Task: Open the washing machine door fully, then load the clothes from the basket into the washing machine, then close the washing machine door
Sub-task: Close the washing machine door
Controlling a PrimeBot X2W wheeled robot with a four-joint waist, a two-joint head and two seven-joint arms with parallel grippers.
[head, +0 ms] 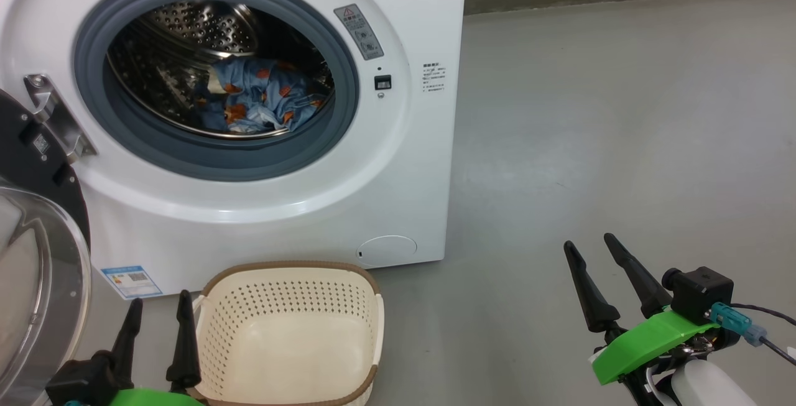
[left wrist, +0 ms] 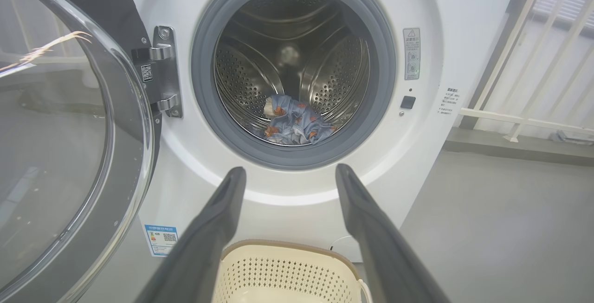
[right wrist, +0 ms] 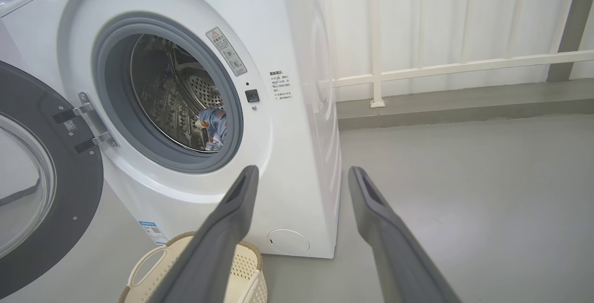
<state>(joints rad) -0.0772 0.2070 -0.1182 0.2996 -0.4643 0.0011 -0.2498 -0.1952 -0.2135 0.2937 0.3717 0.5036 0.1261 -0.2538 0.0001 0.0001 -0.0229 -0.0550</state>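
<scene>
The washing machine door [head: 43, 269] stood swung wide at the left of the washing machine [head: 398, 163]. Before the machine's lower left front, the left gripper [head: 160, 300] hovered with fingers spread, holding nothing, just beside the basket [head: 289, 266] at the machine's foot. The clothes [head: 255, 98] lay inside its steel drum [head: 186, 27]. Right of the machine, the right gripper [head: 589, 242] hung open, empty.

Grey floor [head: 622, 114], white railing [right wrist: 441, 67], raised grey kerb [right wrist: 464, 103] behind.

Left hand [head: 160, 301] low, dark fingers spread and empty, right hand [head: 591, 244] a little higher, fingers likewise spread
</scene>
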